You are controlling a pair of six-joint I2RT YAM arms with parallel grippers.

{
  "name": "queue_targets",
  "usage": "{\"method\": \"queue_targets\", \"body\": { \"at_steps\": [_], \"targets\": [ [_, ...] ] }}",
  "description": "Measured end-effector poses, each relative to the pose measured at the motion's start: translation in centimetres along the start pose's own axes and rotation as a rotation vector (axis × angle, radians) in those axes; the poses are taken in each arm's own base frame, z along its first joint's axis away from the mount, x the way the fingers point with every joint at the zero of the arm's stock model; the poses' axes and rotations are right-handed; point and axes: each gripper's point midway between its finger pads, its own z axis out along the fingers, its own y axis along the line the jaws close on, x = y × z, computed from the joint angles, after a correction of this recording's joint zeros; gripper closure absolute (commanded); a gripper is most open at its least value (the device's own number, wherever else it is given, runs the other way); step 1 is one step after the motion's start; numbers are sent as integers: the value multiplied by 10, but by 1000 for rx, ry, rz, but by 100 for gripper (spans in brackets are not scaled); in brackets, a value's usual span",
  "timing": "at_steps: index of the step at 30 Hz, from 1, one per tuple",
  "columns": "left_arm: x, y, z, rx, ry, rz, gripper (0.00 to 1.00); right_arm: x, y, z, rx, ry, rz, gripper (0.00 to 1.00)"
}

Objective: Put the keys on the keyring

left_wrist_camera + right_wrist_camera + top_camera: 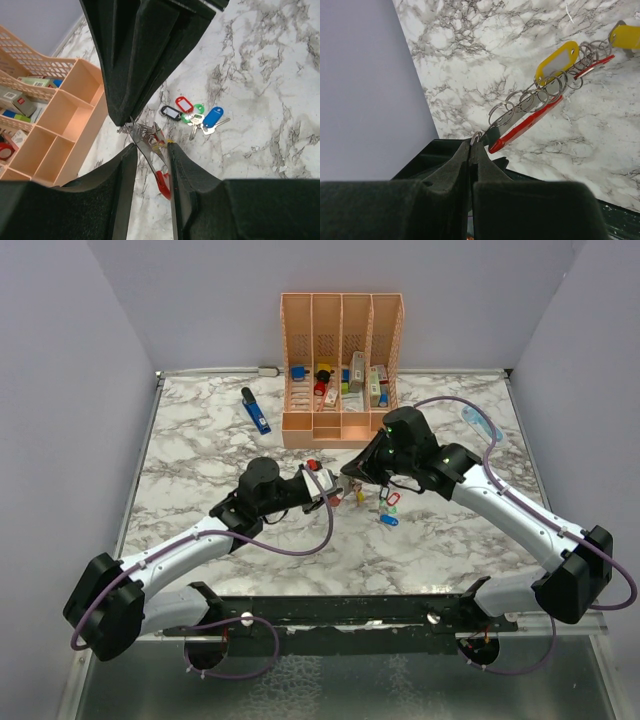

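Note:
The keyring (pixel 162 182), red on one half and grey metal on the other, is held above the table between my left gripper's (pixel 152 150) jaws. It also shows in the right wrist view (pixel 525 125), with several small split rings and a yellow-tagged key (pixel 557 60) threaded on its grey arm. My right gripper (pixel 474 142) is shut on one small split ring at the keyring's end. The two grippers meet tip to tip, left gripper (pixel 328 485) and right gripper (pixel 350 475). Loose keys (pixel 192 111) with black, red, green and blue tags lie on the marble, also seen from above (pixel 388 502).
An orange desk organiser (pixel 342 360) with small items stands at the back, close to the left gripper (pixel 75 115). A blue pen-like tool (pixel 256 412) lies to its left. A pale blue oblong gadget (pixel 480 423) lies at the back right.

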Motion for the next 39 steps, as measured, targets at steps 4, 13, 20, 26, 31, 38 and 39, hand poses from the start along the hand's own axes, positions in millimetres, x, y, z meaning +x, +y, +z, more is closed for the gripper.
{"method": "queue_targets", "body": {
  "at_steps": [4, 13, 20, 26, 31, 38, 39],
  "targets": [
    [11, 1, -1, -13, 37, -4, 69, 0, 0, 0, -1, 2, -2, 99],
    [26, 2, -1, -26, 85, -13, 100, 2, 1, -1, -7, 12, -3, 99],
    [26, 5, -1, -42, 85, -8, 100, 4, -1, -1, -3, 18, -7, 99],
    [28, 3, -2, -37, 93, -20, 100, 5, -5, 2, 4, 19, -12, 99],
    [28, 2, -2, -31, 101, -35, 100, 3, -8, 2, 9, 9, -36, 99],
    [30, -1, -3, -16, 136, -74, 100, 3, -15, 4, 7, -5, -61, 99],
    [30, -1, -3, -15, 143, -82, 100, 3, -17, 5, 2, -10, -67, 99]
  ]
}}
